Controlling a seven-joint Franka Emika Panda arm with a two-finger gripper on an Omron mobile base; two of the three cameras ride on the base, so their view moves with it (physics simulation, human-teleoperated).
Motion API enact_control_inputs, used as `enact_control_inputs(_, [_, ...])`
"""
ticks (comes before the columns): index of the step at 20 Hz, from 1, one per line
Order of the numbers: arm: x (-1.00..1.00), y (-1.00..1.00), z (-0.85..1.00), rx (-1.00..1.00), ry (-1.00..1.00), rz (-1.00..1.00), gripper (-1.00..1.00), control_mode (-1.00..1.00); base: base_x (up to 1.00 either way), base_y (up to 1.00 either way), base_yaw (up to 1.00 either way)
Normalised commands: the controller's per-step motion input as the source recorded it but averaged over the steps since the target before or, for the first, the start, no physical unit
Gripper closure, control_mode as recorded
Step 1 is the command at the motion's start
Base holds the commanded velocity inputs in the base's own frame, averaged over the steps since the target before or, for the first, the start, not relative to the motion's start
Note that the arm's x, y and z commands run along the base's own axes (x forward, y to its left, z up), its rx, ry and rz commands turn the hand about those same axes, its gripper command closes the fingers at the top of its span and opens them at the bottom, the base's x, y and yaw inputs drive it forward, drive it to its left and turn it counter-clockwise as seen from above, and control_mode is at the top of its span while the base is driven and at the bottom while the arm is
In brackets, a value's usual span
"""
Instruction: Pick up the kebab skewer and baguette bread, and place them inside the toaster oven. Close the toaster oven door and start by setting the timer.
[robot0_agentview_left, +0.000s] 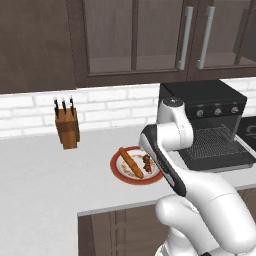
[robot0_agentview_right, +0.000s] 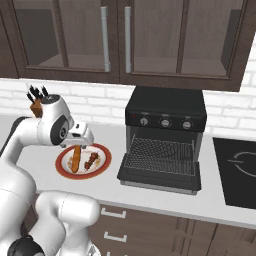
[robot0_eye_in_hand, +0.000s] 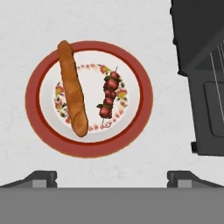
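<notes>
Pale grey and faintly speckled, the desk carries at its left a wooden knife block with dark handles, standing near the white brick wall. To the right of it lies a round plate with a red rim and a white centre painted with small flowers. On the plate's left half rests the baguette bread, a long slim golden-brown loaf with tapered ends, reaching onto the red rim at one end. Just beside it, apart from it and roughly parallel, lies the kebab skewer, a thin stick threaded with dark red and brown chunks and clearly shorter than the loaf. In the hand view the gripper hangs above the plate, its two dark fingers standing wide apart with nothing between them. Further right sits the toaster oven, a black box with round knobs in a row across its front. The toaster oven door is dropped down flat, and the wire rack shows inside.
</notes>
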Motion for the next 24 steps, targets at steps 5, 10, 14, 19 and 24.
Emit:
enact_control_inputs(5, [0.22,0.35,-0.01,0.0,0.0,0.0,-1.0,-1.0,0.0,0.0,0.0])
enact_control_inputs(10, [0.29,0.27,-0.18,0.01,0.01,0.0,-1.0,-1.0,0.0,0.0,0.0])
enact_control_inputs(14, [0.29,0.36,-0.29,0.08,0.01,0.0,-1.0,-1.0,0.0,0.0,0.0])
enact_control_inputs(19, [0.31,0.13,-0.46,0.01,0.0,0.02,-1.0,-1.0,0.0,0.0,0.0])
enact_control_inputs(24, [0.27,0.0,-0.48,0.0,0.0,0.1,-1.0,-1.0,0.0,0.0,0.0])
